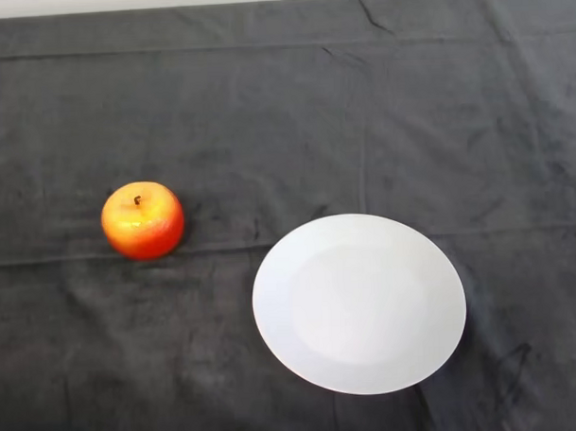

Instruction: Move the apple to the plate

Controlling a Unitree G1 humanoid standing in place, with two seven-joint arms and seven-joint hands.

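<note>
A red and yellow apple stands upright, stem up, on the dark cloth at the left of the head view. A round white plate lies on the cloth to the apple's right and a little nearer to me, with nothing on it. A gap of cloth separates the apple from the plate's rim.
The dark cloth covers the whole table, with creases and fold lines across it. Its far edge runs along the top of the view.
</note>
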